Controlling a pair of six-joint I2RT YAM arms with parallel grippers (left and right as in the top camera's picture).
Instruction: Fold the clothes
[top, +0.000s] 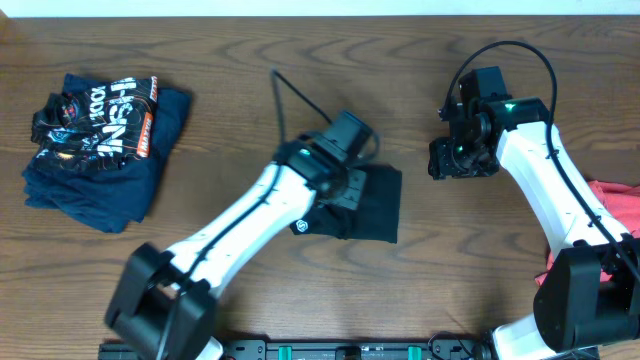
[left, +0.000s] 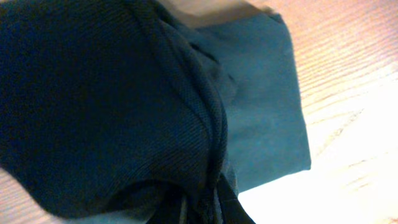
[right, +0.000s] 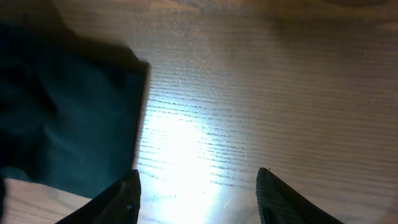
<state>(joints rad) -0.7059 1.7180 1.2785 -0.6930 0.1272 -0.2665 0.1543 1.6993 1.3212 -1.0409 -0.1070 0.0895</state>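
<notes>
A black garment lies folded small at the table's middle, a tiny white logo on its near-left corner. My left gripper is raised over the garment's left part, shut on a gathered bunch of the black fabric, which fills the left wrist view and hides the fingers. My right gripper stands open to the right of the garment over bare wood, nothing between its fingers. The garment's edge shows at the left of that view.
A stack of navy printed clothes sits at the far left. A coral-red garment lies at the right edge, partly under my right arm. Black cables arc above both wrists.
</notes>
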